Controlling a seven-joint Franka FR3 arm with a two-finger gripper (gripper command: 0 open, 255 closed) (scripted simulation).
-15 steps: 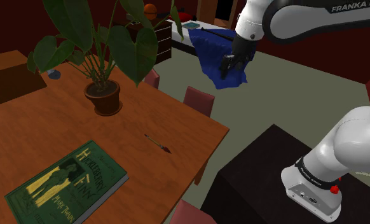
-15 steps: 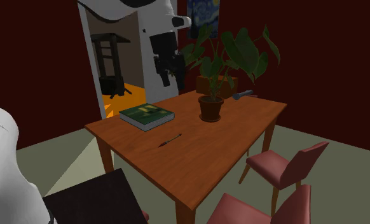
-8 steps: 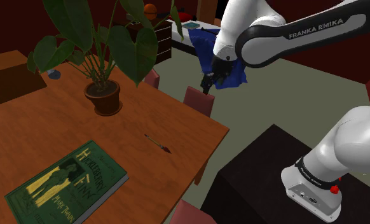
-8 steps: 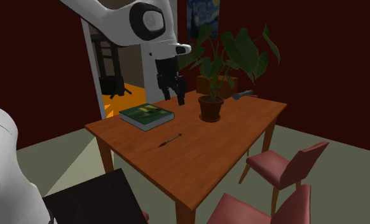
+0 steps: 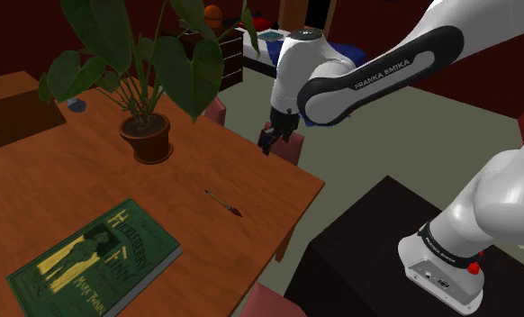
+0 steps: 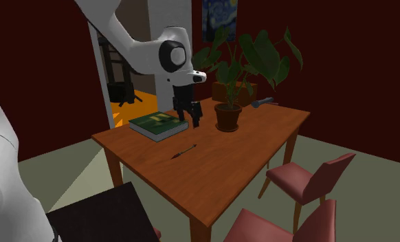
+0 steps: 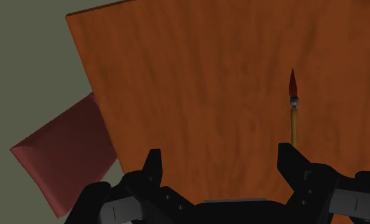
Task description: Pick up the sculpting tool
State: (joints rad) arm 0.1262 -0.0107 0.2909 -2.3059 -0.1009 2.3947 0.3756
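The sculpting tool (image 5: 222,203) is a thin tan stick with a dark red tip, lying flat on the wooden table (image 5: 260,176) near its edge. In the second exterior view the tool (image 6: 182,151) lies in front of the book. My black gripper (image 5: 269,142) hangs open above the table's edge, up and to the shoulder view's right of the tool. It holds nothing. In the wrist view the tool (image 7: 294,108) lies just beyond one fingertip (image 7: 288,156) of the gripper (image 7: 220,162), outside the gap between the fingers.
A potted plant (image 5: 145,135) and a green book (image 5: 94,257) stand on the table, with a small blue object (image 5: 76,105) at the far end. Red chairs (image 5: 283,142) line the table's side (image 6: 298,180). The dark stand (image 5: 377,252) sits at the lower right.
The arm has swung down and towards the shoulder view's left, bringing the gripper from over the blue cloth to just above the table's edge. The tool has not moved.
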